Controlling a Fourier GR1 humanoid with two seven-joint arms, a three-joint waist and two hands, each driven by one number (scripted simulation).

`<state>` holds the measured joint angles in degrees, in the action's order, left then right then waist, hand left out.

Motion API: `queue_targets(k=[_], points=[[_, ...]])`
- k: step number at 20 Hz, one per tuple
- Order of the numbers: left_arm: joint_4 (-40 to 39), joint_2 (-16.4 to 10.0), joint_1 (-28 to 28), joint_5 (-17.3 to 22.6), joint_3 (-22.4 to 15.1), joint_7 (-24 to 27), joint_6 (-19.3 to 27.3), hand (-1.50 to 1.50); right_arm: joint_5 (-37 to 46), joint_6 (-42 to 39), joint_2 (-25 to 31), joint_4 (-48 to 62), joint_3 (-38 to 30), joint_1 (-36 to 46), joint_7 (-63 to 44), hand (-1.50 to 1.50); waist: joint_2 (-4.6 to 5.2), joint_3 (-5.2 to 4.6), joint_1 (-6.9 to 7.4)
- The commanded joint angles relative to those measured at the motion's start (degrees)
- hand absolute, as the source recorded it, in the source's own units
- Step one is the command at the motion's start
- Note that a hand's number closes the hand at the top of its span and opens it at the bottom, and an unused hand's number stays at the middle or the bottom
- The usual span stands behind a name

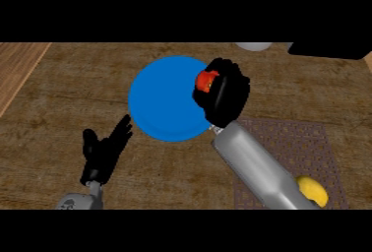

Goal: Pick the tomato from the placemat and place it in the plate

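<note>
A red tomato [207,80] shows between the curled fingers of my right hand [224,93], which hangs over the right edge of the blue plate [166,101]. The hand hides most of the tomato. Whether the tomato touches the plate I cannot tell. The grey woven placemat [298,142] lies at the lower right, under my right forearm. My left hand [104,147] rests open at the lower left, fingers up, just left of the plate.
A yellow lemon-like fruit [312,191] lies on the placemat near its front edge, beside my right forearm. A pale round object [253,46] and a black object [330,49] sit at the counter's far edge.
</note>
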<state>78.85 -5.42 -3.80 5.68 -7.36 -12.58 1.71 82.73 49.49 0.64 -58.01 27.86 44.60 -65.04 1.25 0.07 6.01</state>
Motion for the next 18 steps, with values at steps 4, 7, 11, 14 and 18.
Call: queue_targets(k=[4,7,11,14,18], points=[[0.39,0.87,0.51,-0.48,-1.23,0.89,-0.30,0.00,-12.33,1.03,-0.61,11.52,-4.90,1.85,-8.27,-1.50,0.61,0.01,1.27],[0.18,1.45,-1.46,-0.85,-1.36,-1.06,0.62,0.00,-22.41,2.47,-0.62,15.85,-4.55,2.94,-1.98,-1.50,0.89,0.11,1.17],[0.84,-0.38,0.80,0.21,-0.84,0.43,-1.97,0.00,-32.32,8.50,-0.63,18.53,-2.06,4.30,6.55,-1.50,0.75,0.13,1.56],[0.22,0.78,-0.10,-0.06,-0.33,0.83,-0.38,0.00,-36.00,14.81,-0.63,18.31,-0.30,4.10,11.95,-1.50,0.88,0.16,1.54],[1.04,-0.80,0.60,0.17,0.15,0.83,-1.52,0.00,-37.54,23.76,-0.63,16.52,-1.73,4.40,16.93,-1.50,0.88,0.21,1.08]])
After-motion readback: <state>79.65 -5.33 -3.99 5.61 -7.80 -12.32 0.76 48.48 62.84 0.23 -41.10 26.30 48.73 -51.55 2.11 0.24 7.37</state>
